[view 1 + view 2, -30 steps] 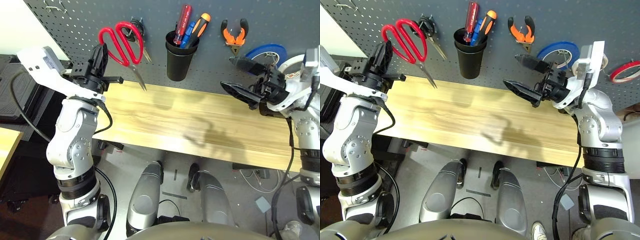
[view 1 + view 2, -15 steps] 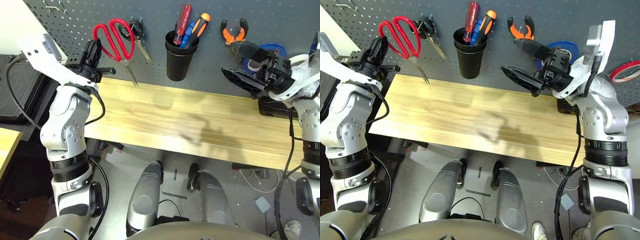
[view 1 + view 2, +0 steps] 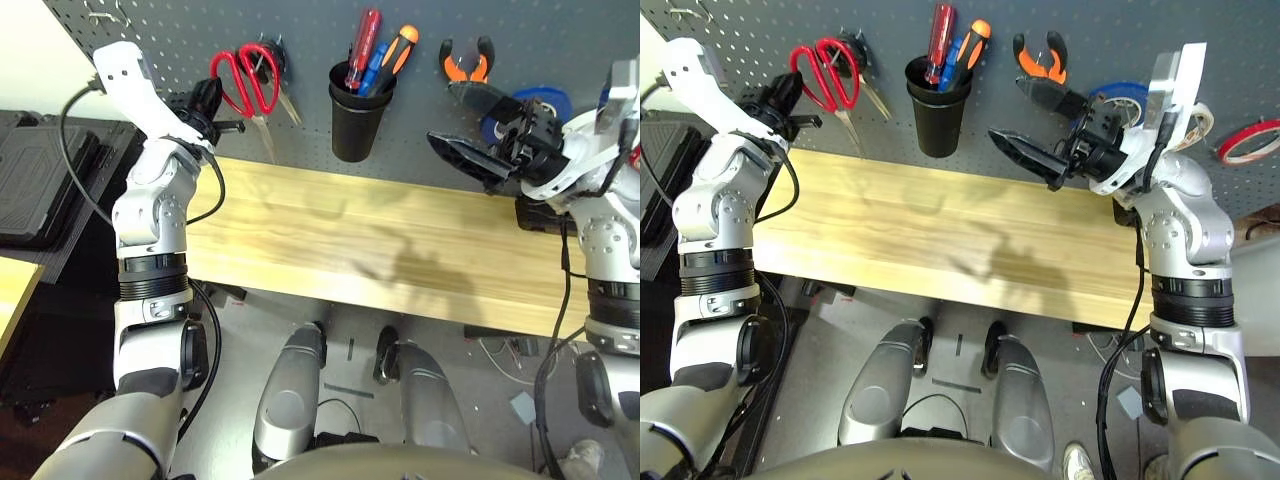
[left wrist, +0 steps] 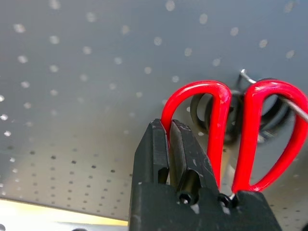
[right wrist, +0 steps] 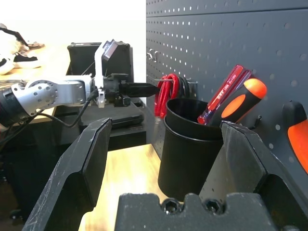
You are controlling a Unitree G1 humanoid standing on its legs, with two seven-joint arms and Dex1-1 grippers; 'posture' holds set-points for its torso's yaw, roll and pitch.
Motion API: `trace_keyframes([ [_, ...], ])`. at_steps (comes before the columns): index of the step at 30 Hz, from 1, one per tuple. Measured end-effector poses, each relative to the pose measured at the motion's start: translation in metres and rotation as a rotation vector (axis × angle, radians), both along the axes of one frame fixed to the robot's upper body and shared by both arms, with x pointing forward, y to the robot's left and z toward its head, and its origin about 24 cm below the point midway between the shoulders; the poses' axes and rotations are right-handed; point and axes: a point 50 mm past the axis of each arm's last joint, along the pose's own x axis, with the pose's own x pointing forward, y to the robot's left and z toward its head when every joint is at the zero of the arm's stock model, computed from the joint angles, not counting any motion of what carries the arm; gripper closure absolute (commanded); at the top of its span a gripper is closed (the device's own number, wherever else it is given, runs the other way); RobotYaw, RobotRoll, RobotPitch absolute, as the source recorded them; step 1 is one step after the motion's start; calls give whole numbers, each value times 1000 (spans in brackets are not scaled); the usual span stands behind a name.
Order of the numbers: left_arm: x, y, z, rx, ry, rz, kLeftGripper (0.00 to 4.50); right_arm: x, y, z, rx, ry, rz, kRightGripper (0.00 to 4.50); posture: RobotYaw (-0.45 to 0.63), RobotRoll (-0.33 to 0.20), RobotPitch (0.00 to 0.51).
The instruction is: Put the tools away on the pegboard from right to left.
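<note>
My left gripper is shut on the left loop of the red-handled scissors, holding them flat against the pegboard. Their blades point down. In the left wrist view the other loop of the scissors lies at a metal hook, over the black-handled scissors. The red-handled screwdriver stands in the black cup. The orange-and-black pliers hang to its right, and the red tape ring hangs at the far right. My right gripper hovers open and holds nothing, below the pliers.
A blue tape roll and a white roll hang behind my right wrist. An orange-handled and a blue screwdriver share the cup. The wooden tabletop runs below the board. A bare hook sits at the board's upper left.
My left arm has swung down and to the right, carrying the red scissors against the board beside the black-handled ones and turning them upright. My right gripper drifted slightly left.
</note>
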Motion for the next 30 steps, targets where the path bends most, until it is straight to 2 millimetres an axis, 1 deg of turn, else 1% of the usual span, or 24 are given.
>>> trace_keyframes([
  [2, 1, -3, -14, 43, 37, -24, 2832, 2, 3, -2, 16, -17, -24, 0, 219, 0, 227],
  [4, -5, -4, -40, 80, 84, -61, 2084, 4, 8, -5, 41, -27, -58, 0, 219, 0, 227],
  [6, -15, -3, -68, 105, 146, -85, 1297, 5, 8, -13, 56, -20, -105, 0, 219, 0, 227],
  [8, -26, -1, -85, 127, 176, -101, 531, 5, 7, -25, 66, 2, -154, 0, 222, 0, 229],
  [9, -31, -1, -89, 134, 177, -108, 94, 5, 7, -30, 66, 14, -175, 0, 227, 0, 231],
  [12, -46, 2, -96, 155, 144, -107, 35, 5, 5, -45, 124, 51, -306, 0, 234, 0, 232],
  [16, -62, 12, -113, 164, 155, -67, 35, 3, -8, -72, 82, 126, -518, 0, 233, 0, 232],
  [18, -67, 18, -118, 156, 157, -21, 35, 3, -15, -84, 84, 149, -626, 0, 233, 0, 232],
  [21, -69, 23, -117, 146, 119, 33, 35, 4, -24, -94, 103, 139, -767, 0, 221, 0, 221],
  [23, -71, 28, -116, 148, 93, 73, 35, 5, -35, -102, 114, 141, -892, 0, 216, 0, 218],
  [26, -75, 38, -119, 147, 68, 139, 35, 5, -57, -116, 135, 146, -1095, 0, 202, 0, 210],
  [30, -77, 50, -127, 148, 60, 204, 35, 3, -80, -131, 181, 160, -1291, 0, 197, 0, 179],
])
